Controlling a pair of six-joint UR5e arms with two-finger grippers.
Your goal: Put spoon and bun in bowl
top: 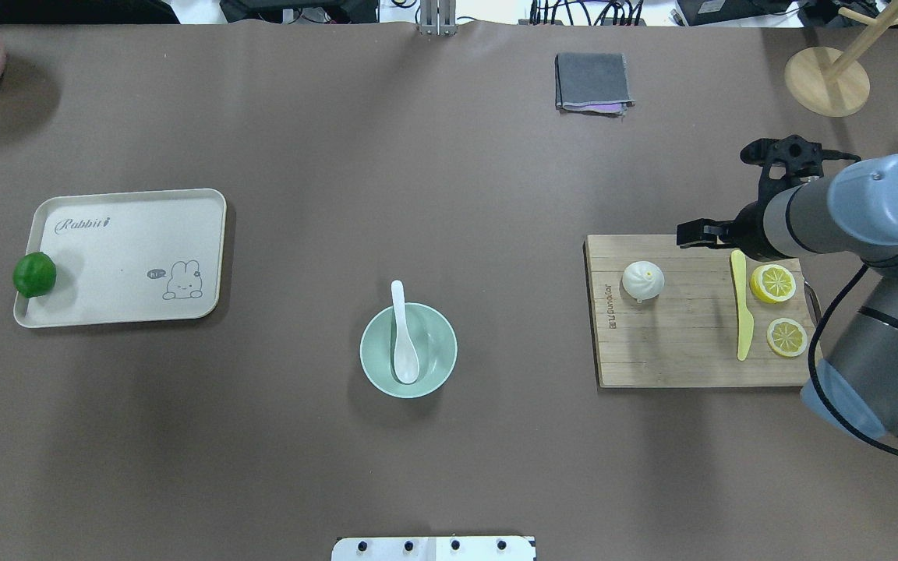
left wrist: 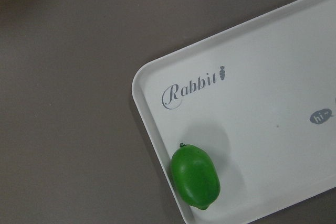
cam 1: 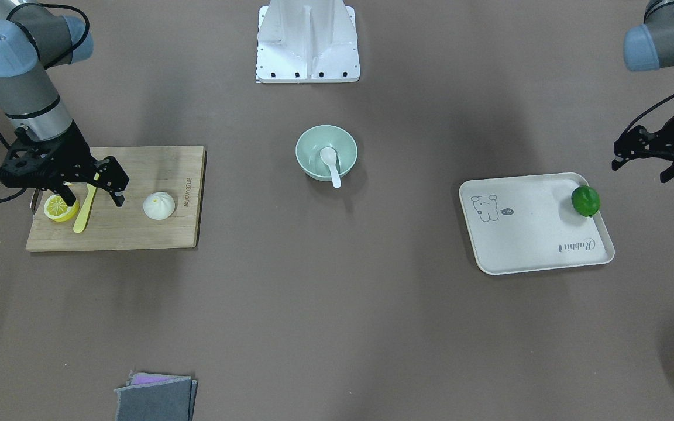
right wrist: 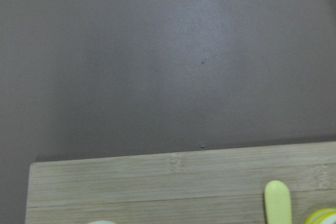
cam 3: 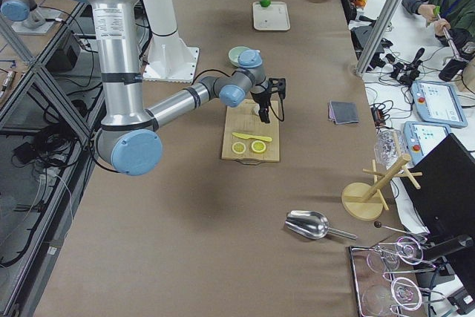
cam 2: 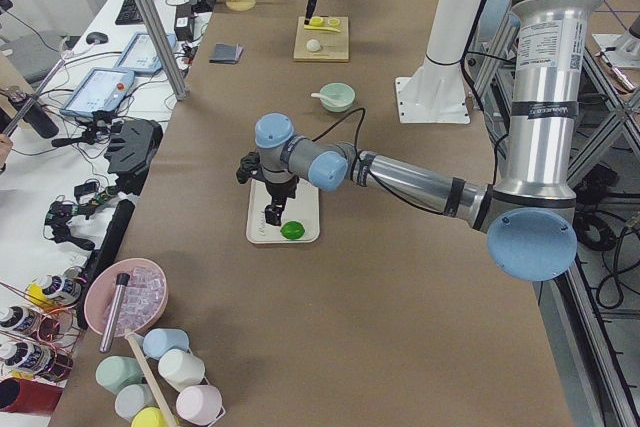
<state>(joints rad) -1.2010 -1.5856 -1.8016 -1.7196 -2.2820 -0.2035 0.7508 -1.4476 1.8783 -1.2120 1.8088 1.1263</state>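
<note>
Overhead exterior is showing bare brown table [top: 449,467] stretching along the near edge, from the white base plate [top: 433,549] up to the bowl [top: 435,343]. The bowl is sitting mid-table, well apart from everything else. The spoon [top: 401,327] is lying in it, scoop down inside and handle sticking out over the far rim. Out to the right, the bun [top: 642,280] is sitting on the cutting board [top: 675,351] near its inner edge. The right gripper [cam 1: 92,196] is hanging over the board's far side with its jaws apart, above the yellow knife [top: 741,312]. Out to the left, the left gripper [cam 1: 641,169] is hovering past the tray's [top: 129,257] outer edge, jaws spread and holding nothing, near the lime [top: 34,274] at the rim. A folded cloth [top: 591,80] is lying by the far edge. Counting: one spoon, one bun, one bowl, two lemon slices [top: 773,283], one knife, one lime.
</note>
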